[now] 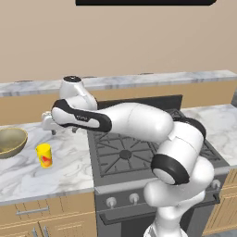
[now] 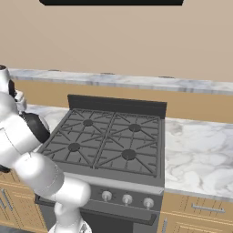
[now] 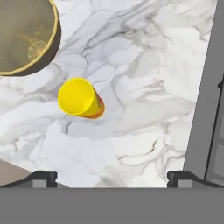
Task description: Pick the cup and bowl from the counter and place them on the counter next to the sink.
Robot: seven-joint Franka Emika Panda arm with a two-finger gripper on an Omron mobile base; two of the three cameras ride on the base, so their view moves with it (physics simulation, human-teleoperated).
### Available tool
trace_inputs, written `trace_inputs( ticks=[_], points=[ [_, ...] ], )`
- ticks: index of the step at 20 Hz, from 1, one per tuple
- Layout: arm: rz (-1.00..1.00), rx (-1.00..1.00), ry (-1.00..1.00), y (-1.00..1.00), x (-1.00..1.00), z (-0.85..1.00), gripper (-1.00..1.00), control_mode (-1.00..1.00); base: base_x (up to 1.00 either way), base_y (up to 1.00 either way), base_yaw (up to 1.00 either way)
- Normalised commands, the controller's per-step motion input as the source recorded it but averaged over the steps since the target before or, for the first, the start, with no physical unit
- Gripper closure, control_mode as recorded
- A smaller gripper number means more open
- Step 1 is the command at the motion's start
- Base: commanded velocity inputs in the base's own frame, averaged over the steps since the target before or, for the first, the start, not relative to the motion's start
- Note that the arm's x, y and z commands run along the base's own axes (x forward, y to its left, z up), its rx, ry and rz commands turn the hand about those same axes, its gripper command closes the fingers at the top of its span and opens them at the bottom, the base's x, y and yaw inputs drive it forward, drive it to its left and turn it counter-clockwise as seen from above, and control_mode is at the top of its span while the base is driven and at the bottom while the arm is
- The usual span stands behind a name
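cup [image 3: 80, 98]: upright on counter [image 3: 144, 87], near bowl [image 3: 24, 35], apart | hand [image 3: 111, 177]: above counter, fingers spread wide, holding nothing

No legible text or labels

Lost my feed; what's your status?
Gripper jaws open, empty, above counter. Cup upright beside bowl, both untouched. Nothing in the way.

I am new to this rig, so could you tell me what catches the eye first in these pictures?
The bright yellow cup stands out on the white marble counter, left of the black stove. Beside it sits the wide olive-tan bowl. The white arm stretches over the stove, its gripper above the counter.
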Motion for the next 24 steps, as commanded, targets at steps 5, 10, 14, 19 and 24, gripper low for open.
trace_inputs(
  ticks=[5,10,14,19,24],
  points=[
    [0.0,0.0,0.0,0.34,0.03,-0.13,-1.0,-1.0,0.0,0.0,0.0],
    [0.0,0.0,0.0,0.16,0.1,-0.22,-1.0,-1.0,0.0,0.0,0.0],
    [0.0,-0.01,0.0,0.09,0.2,-0.24,-1.0,-1.0,0.0,0.0,0.0],
    [0.0,0.0,0.0,0.09,0.06,-0.18,-1.0,-1.0,0.0,0.0,0.0],
    [0.0,0.0,0.0,0.05,0.0,-0.24,-1.0,-1.0,0.0,0.0,0.0]
  ],
)
